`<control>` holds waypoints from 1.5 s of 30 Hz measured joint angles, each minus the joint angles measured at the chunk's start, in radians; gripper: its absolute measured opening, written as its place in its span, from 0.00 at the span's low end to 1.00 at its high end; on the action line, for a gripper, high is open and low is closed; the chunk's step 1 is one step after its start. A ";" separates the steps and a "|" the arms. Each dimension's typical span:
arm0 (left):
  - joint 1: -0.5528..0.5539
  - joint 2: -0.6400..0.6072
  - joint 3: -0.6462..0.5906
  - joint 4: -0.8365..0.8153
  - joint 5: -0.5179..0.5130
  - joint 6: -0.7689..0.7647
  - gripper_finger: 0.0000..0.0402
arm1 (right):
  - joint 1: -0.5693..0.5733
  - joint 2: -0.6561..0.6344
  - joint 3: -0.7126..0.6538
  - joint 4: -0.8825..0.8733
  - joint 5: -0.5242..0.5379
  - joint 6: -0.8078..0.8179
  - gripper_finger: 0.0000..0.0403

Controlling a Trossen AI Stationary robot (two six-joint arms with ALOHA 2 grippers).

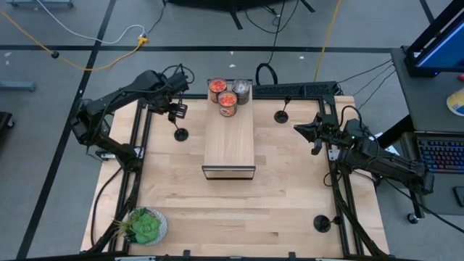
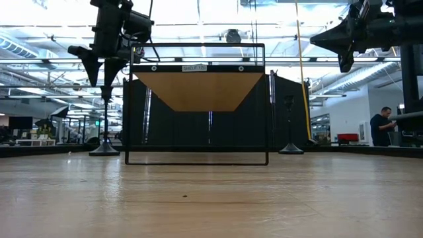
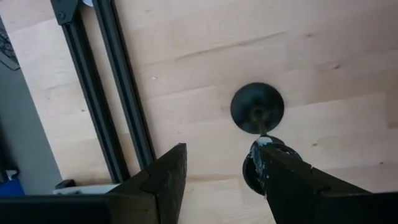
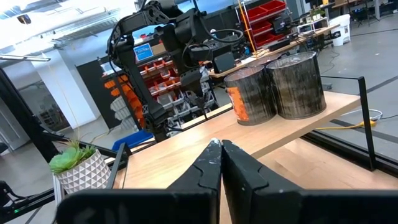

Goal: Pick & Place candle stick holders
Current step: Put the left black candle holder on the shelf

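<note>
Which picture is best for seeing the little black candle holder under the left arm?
The left wrist view: it looks straight down on the candle holder, its round base filling the middle, just beyond the open left gripper. The high view shows it tiny. The low view shows its side, far off. The right wrist view misses it.

A: Three black candle stick holders, all upright on the table: round flat base, thin stem, small cup on top.

B: Where?

A: One [image 1: 180, 133] stands far left, just left of the wooden shelf. Another [image 1: 281, 115] stands far right of it. The third [image 1: 321, 223] is near right (well apart from the others).
</note>
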 joint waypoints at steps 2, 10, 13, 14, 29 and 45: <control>0.000 -0.002 -0.001 0.000 0.005 0.000 0.49 | 0.000 0.000 0.000 0.000 0.000 0.000 0.01; -0.002 -0.002 -0.001 -0.003 0.035 -0.003 0.49 | 0.000 0.000 0.000 0.000 0.000 0.000 0.01; -0.002 -0.002 -0.001 -0.003 0.043 -0.002 0.49 | 0.000 0.000 0.000 0.000 0.000 0.000 0.01; -0.002 -0.002 -0.001 -0.003 0.044 -0.002 0.49 | 0.000 0.000 0.000 0.000 0.000 0.000 0.01; -0.002 -0.001 -0.002 -0.007 0.087 0.004 0.49 | 0.000 0.000 0.000 0.000 0.000 -0.002 0.01; -0.007 -0.001 -0.002 -0.037 0.080 -0.007 0.49 | 0.000 0.000 0.000 0.000 0.001 -0.002 0.01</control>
